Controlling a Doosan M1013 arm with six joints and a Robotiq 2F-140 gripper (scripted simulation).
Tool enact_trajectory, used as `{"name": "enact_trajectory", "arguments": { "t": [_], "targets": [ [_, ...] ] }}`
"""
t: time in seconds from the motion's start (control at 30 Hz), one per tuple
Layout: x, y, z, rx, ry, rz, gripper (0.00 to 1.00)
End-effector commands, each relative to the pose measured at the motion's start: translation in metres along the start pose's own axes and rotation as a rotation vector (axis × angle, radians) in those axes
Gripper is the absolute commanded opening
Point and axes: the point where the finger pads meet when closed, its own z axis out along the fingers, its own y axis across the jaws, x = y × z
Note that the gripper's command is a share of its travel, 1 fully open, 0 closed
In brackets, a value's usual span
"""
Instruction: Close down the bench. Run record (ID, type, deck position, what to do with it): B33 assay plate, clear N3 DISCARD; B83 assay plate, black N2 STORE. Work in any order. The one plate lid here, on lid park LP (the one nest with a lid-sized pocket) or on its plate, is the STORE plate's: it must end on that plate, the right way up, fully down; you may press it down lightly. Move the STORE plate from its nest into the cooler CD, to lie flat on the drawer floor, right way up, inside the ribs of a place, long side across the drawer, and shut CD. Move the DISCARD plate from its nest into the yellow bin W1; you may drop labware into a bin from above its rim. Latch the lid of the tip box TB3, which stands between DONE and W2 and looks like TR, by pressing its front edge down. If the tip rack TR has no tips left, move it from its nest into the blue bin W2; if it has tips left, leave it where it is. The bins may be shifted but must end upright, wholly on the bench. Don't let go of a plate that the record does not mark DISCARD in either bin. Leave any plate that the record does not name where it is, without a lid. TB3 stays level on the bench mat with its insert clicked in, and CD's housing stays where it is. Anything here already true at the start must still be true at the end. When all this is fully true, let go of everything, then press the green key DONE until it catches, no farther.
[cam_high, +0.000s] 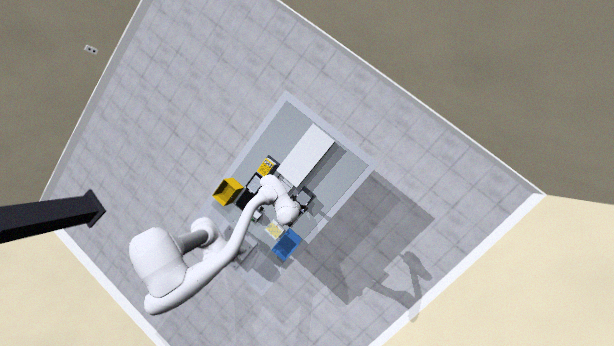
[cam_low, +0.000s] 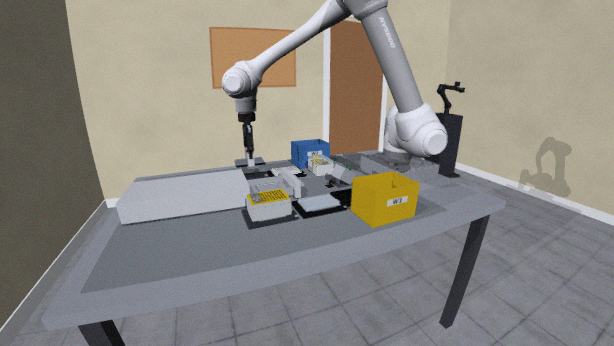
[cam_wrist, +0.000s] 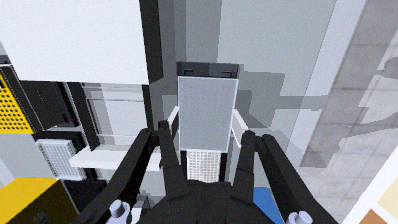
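My gripper (cam_wrist: 205, 115) is shut on the plate lid (cam_wrist: 207, 112), a flat pale grey pane held by its long sides. The lid hangs level a little above a dark nest (cam_wrist: 207, 70) at the back of the deck, beside the white cooler CD (cam_low: 182, 195). In the exterior view the gripper (cam_low: 248, 150) points straight down with the lid at its tips. The clear plate (cam_low: 320, 202) lies in its nest next to the yellow bin W1 (cam_low: 385, 197). The tip rack TR (cam_low: 268, 202) has a yellow top. I cannot make out the black plate clearly.
The blue bin W2 (cam_low: 310, 152) stands at the far side, with the tip box TB3 (cam_low: 320, 165) in front of it. The arm's base (cam_low: 415, 132) rises at the back right. The cooler fills the deck's left side.
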Motion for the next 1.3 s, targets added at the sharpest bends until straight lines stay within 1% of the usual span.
{"name": "enact_trajectory", "arguments": {
  "t": [0.0, 1.27],
  "targets": [
    [0.000, 0.000, -0.005, 0.000, 0.000, 0.000, 0.00],
    [0.000, 0.000, -0.050, 0.000, 0.000, 0.000, 0.00]
  ]
}}
